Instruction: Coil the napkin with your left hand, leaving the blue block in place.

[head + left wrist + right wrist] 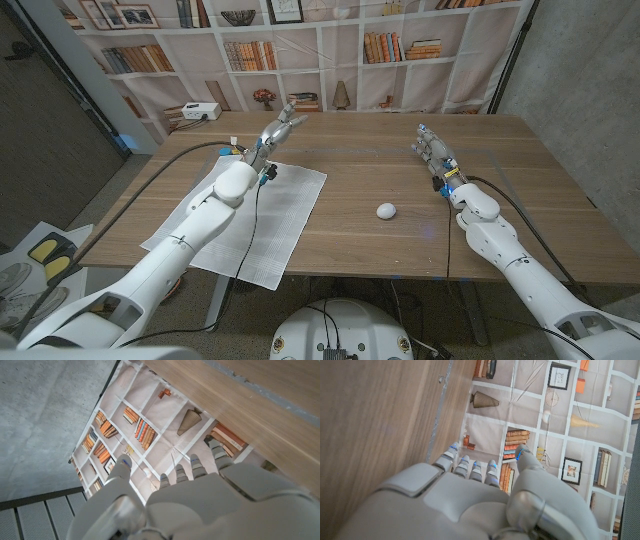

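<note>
Napkin [250,215] lies spread flat on the desk [400,160] in the left half of the head view, white, with one corner hanging over the near edge. No fold or roll shows in it, so I judge the coiling has not begun and the reaching step is in hand. A blue block can be seen on the desk by the napkin's far left corner; a small white ball [386,210] sits near the middle, well apart from the napkin.

The left robot hand [278,130] hovers beyond the far corner of the napkin, in the upper left of the frame, fingers spread and holding nothing. The next move, I think, calls for lowering this hand to a napkin edge and pinching it before rolling.

The right robot hand [432,150] stands at the upper right, fingers loosely extended, empty, far from the napkin.
</note>
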Action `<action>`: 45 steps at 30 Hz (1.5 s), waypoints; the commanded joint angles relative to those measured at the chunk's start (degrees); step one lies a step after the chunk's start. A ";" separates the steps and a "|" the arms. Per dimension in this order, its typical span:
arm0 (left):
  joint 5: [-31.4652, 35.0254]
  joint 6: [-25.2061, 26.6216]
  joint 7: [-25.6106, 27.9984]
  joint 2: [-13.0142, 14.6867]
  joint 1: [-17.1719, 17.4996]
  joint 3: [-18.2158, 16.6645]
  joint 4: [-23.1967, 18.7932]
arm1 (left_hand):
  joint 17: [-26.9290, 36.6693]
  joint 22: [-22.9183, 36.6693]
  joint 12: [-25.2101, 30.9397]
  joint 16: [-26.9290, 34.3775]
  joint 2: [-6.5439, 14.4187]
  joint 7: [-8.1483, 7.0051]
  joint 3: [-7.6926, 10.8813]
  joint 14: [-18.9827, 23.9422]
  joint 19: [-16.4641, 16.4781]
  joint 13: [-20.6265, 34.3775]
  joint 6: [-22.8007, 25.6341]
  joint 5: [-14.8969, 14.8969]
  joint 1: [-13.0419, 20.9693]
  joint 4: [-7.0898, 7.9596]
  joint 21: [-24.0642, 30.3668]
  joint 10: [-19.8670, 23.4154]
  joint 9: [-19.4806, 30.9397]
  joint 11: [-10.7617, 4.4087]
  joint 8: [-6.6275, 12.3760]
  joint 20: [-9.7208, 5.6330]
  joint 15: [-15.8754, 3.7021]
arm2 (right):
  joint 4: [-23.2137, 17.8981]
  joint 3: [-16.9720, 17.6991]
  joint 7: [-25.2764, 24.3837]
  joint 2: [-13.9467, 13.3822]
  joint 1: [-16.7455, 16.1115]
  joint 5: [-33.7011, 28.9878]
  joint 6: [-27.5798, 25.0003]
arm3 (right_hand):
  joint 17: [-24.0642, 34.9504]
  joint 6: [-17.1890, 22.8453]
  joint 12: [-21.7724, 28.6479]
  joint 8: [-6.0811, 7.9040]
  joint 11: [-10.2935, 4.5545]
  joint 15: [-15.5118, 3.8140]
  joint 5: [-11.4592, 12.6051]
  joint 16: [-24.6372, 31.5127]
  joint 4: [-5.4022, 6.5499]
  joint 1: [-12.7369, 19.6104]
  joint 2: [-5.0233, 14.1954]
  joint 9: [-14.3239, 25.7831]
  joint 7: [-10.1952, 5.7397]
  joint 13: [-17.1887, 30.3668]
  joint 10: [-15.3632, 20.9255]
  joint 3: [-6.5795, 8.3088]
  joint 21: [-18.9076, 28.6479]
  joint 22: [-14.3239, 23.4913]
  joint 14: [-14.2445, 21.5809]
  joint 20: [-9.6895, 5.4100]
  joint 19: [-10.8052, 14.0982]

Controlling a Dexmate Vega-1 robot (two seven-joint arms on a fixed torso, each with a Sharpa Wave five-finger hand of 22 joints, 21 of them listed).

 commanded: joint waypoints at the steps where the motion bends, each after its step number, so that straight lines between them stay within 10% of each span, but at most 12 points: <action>1: 7.53 -2.02 -3.15 0.89 -2.10 2.90 -2.77 | 0.19 0.14 0.25 0.40 -0.43 0.01 -0.20 0.28 0.41 0.19 0.09 0.13 -0.01 -0.08 0.20 0.16 0.19 0.21 0.32 0.36 0.08 | -2.90 0.67 -1.21 -0.36 -2.38 -0.32 0.41 | 0.17 0.40 0.42 0.11 0.36 0.47 0.26 0.37 0.32 -0.14 0.06 0.10 0.03 0.20 0.53 0.08 -0.13 0.30 -0.14 0.37 0.38; 45: 29.68 -13.49 -16.64 2.13 -9.12 11.10 -8.54 | 0.25 0.12 -0.07 0.23 -0.50 0.03 -0.15 0.79 0.88 0.29 -0.04 0.21 0.14 -0.16 0.23 -0.01 0.29 -0.86 -0.06 0.03 -0.98 | -8.50 2.29 -5.78 -1.43 -7.71 -0.82 2.94 | 0.35 1.47 0.53 0.17 0.68 0.63 0.30 0.43 0.52 -0.51 0.18 0.08 0.20 0.21 1.36 -0.14 -0.09 0.33 0.15 0.48 0.48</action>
